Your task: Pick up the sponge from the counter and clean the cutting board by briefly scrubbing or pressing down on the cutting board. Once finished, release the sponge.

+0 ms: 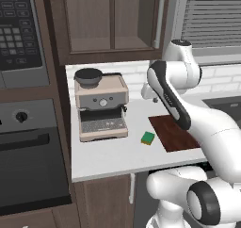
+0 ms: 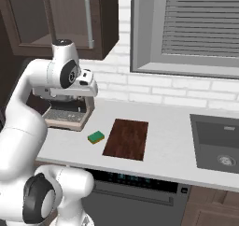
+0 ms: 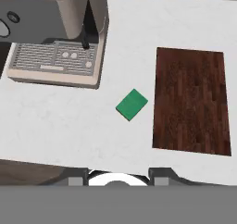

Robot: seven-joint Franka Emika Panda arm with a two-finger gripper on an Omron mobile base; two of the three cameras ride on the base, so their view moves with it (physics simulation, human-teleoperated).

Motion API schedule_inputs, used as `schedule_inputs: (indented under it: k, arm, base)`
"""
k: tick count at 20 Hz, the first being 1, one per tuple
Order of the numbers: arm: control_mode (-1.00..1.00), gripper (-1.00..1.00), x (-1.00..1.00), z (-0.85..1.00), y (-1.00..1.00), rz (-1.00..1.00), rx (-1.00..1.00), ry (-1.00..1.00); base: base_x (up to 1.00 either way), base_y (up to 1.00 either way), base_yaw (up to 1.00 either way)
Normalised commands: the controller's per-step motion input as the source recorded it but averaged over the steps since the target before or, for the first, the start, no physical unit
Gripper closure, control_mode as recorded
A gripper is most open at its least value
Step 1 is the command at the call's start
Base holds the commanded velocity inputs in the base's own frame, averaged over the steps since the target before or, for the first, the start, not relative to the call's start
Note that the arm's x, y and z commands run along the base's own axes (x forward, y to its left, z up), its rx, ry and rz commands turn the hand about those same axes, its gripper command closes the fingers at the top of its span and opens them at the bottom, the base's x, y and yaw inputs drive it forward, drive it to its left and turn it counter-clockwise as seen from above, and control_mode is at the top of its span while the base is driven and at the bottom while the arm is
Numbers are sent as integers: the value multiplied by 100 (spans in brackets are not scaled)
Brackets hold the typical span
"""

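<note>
- The opening step is in hand: the sponge has not been picked up, so reaching for it is judged to be the first of 3 stages, ahead of scrubbing and letting go.
- The sponge is seen lying flat on the off-white counter, green face up, between the espresso machine and the cutting board.
- In the hand view the sponge is set at a slant, just beside the board's near-left edge but apart from it, and well clear of the machine's drip tray.
- The cutting board is shown as a dark reddish-brown rectangle, bare, with the sink basin well apart on its far side in the right base view.
- The gripper is held high above the counter, over the ground between the machine and the sponge, with nothing between its fingers.
- The jaws are taken as spread open with nothing in them; the finger tips at the bottom of the hand view are too faint to add more.
- The next move is judged not to call for the jaws to be spread first, since they can be lowered around the sponge as they stand.
- The hand would then need to be centred over the sponge and turned to match its slant, so that the 2 fingers meet opposite sides.
- A straight descent is then called for, with care that the machine's front is not brushed by the wrist.
</note>
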Motion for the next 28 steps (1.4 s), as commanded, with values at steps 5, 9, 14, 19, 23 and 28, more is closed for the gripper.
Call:
schedule_inputs:
  k: [5, 9, 14, 19, 23, 28]
  arm:
    - [-100, -100, -33, 1, 0, -5, 0, -11]
    - [-100, -100, -63, -19, 0, -32, 0, -1]
    - [-100, -100, -36, -42, 0, -34, 0, 3]
    - [-100, -100, 1, -28, 2, -16, 0, 7]
    - [-100, -100, 2, -12, 0, -1, 1, 3]
    - [-100, -100, 40, -45, -9, -3, 2, 12]
  base:
    - [0, 0, 0]
    - [0, 0, 0]
    - [0, 0, 0]
    - [0, 0, 0]
    - [0, 0, 0]
    - [0, 0, 0]
